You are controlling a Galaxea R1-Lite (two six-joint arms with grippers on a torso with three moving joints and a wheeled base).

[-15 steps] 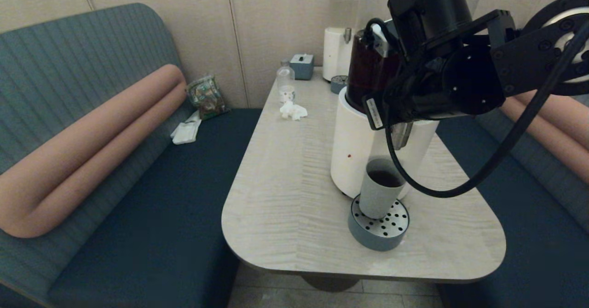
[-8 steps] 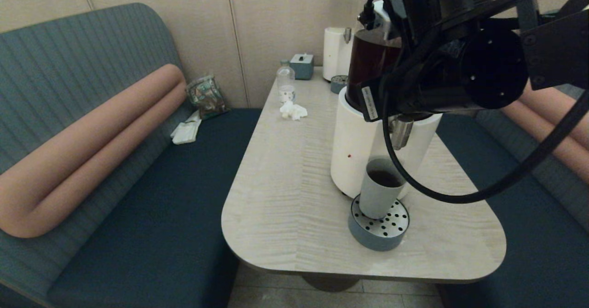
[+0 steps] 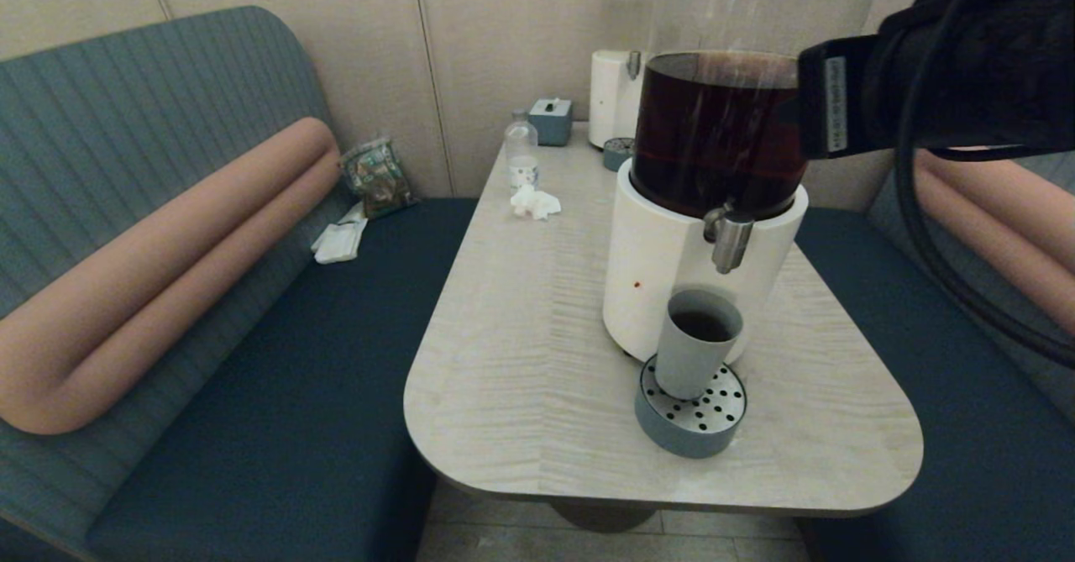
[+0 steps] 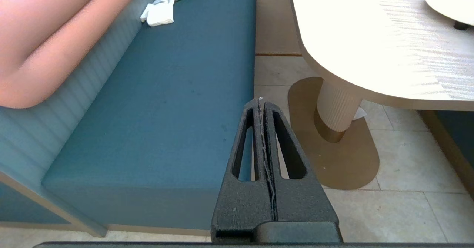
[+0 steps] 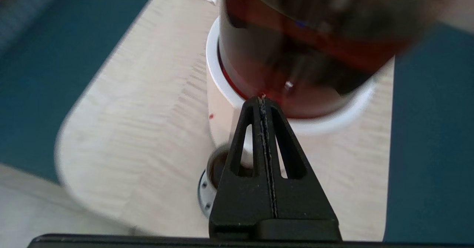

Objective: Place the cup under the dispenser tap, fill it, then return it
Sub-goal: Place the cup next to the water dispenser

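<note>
The grey-blue cup stands upright on the round drip tray, holding dark liquid. It sits directly below the steel dispenser tap of the white-based dispenser, whose tank is dark brown. My right arm is raised high at the upper right, off the dispenser. In the right wrist view my right gripper is shut and empty, above the cup, whose rim shows partly behind the fingers. My left gripper is shut and empty, parked low over the bench and floor.
At the table's back stand a paler dispenser, a second small drip tray, a tissue box, a clear bottle and a crumpled tissue. Blue benches flank the table; a snack packet lies on the left one.
My right arm has swung up and to the right, away from the front of the dispenser, uncovering the tank and tap. The cup has stayed on the drip tray.
</note>
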